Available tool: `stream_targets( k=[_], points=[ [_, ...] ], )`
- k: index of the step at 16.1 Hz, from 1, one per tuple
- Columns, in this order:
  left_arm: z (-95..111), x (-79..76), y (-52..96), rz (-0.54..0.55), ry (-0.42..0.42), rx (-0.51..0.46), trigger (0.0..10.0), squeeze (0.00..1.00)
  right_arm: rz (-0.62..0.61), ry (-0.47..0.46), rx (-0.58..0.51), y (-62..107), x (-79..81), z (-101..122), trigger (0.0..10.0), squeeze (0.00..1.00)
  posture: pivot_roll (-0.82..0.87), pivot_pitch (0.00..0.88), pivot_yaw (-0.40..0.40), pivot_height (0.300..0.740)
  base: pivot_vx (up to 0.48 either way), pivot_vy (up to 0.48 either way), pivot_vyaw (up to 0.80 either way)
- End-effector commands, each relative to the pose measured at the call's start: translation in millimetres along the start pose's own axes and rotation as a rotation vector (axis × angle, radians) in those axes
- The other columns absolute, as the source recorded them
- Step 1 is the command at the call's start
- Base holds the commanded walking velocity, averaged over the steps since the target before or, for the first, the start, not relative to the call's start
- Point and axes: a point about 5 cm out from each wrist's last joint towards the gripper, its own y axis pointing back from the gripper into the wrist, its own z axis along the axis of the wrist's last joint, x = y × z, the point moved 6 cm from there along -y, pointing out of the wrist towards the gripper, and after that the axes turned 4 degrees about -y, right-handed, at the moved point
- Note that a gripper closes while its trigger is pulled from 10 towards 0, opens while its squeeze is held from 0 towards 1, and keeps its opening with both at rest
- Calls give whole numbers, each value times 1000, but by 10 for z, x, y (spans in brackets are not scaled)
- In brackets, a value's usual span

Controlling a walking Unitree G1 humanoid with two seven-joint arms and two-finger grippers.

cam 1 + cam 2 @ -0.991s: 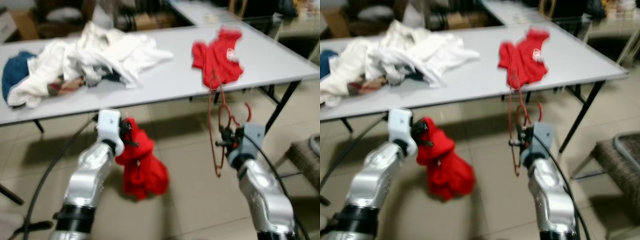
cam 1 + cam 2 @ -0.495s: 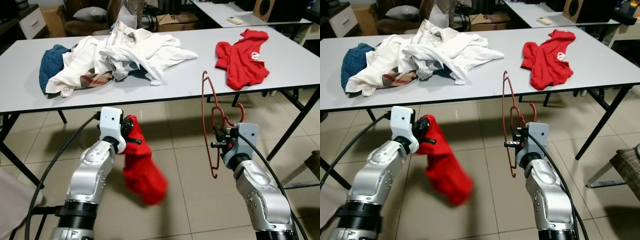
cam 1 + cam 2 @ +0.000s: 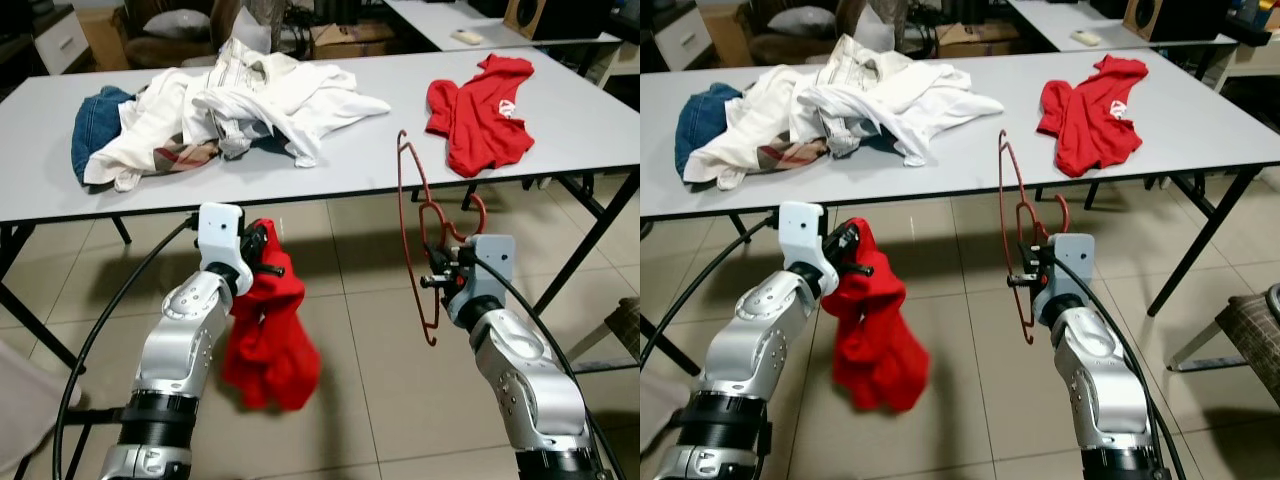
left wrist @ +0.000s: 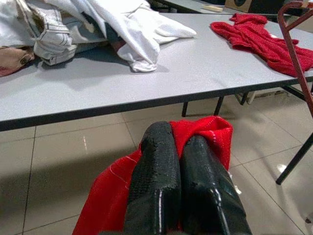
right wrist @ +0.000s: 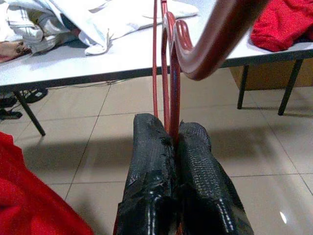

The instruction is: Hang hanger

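You stand before the long front edge of a grey folding table [image 3: 330,170], with open beige tiled floor [image 3: 360,300] between that edge and your arms and more bare tile stretching right toward the table's black leg [image 3: 596,215]. On the tabletop, a heap of white and checked clothes [image 3: 230,95] with a blue denim piece [image 3: 92,125] lies toward the left end, and a flat red knitted garment [image 3: 480,110] lies near the right end, well apart from the heap. Your right gripper [image 3: 437,280] is pinched tight on the thin red wire hanger [image 3: 412,240], its fingers [image 5: 195,161] pressed together on the wire; the hanger stands upright in front of the table edge, its upper bend level with the tabletop, its lower end hanging free above the floor. Your left gripper [image 3: 268,262] is clamped on a second red knitted garment [image 3: 268,335], fingers [image 4: 156,166] side by side on the fabric, and the cloth droops below the table edge, clear of the floor.
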Motion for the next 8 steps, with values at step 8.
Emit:
stream_targets(
  k=[8],
  points=[
    [66,121,2,56,3,-10,10000,0,37,27,-9,-67,111,62,10000,0,-138,0,16,740,320,0,0]
  ],
)
